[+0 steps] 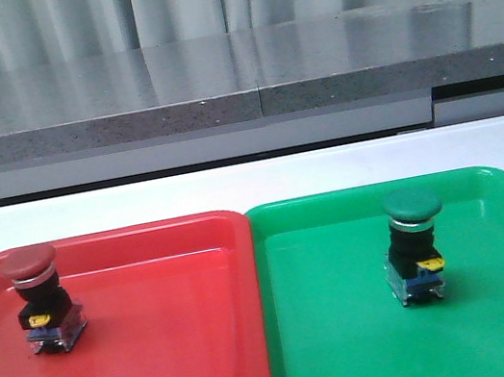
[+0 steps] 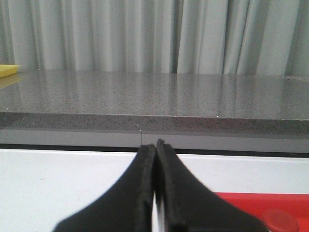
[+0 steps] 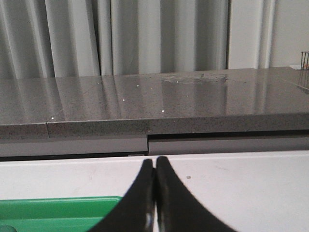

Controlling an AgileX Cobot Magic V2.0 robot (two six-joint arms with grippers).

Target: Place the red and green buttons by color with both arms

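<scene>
- Two buttons already sat by colour when you looked — the red button (image 1: 42, 302) upright in the red tray (image 1: 165, 360), the green button (image 1: 414, 244) upright in the green tray (image 1: 358, 346), well apart.
- Your left gripper (image 2: 155, 145) was clenched on nothing, the red cap low and off to one side of it.
- Your right gripper (image 3: 155, 162) was likewise pinched empty.
- Both faced the grey counter (image 1: 214, 83) and curtains — no move seemed needed.

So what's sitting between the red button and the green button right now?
In the front view, only tray floor and the two adjoining rims: red tray beside the red button, then green tray up to the green button. Nothing loose between.
</scene>
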